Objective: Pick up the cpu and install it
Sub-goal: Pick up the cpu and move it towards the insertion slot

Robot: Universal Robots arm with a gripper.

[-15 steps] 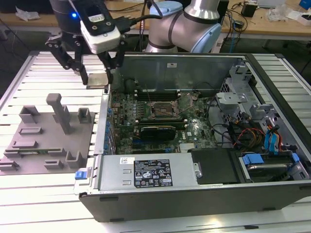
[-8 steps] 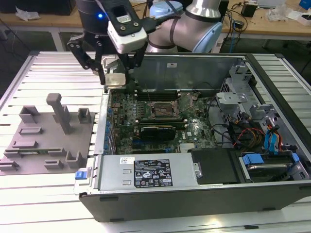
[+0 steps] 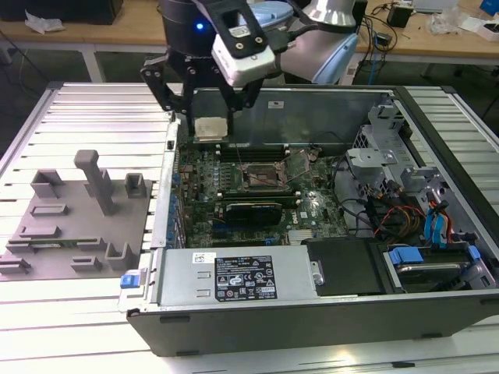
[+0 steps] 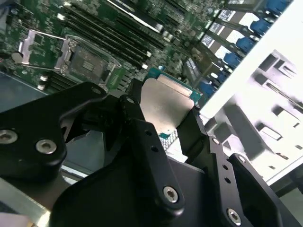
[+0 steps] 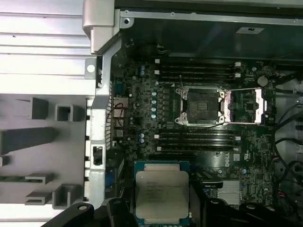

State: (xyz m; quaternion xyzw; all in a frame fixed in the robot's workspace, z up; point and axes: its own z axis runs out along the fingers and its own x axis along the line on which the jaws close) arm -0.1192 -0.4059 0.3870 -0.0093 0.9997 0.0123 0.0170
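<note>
The cpu hangs in the air over the open computer case, clamped by its two opposite edges in the pincer. Its silvery metal lid faces up toward the first wrist view, with a green rim showing around it. In the second wrist view the black fingers press against the chip from either side, so the pincer is closed on it.

The chip is off the motherboard and well apart from the cpu socket. The socket lies uncovered, and its hinged metal frame is folded back flat just beside it. Rows of memory slots run along both long sides of the socket.

In the exterior view the chip sits high near the case's far wall, toward the exterior view's left. A grey power supply runs along the near wall. Outside the case, on the exterior view's left, a grey plastic fixture with posts and pockets rests on the slatted metal worktop.
</note>
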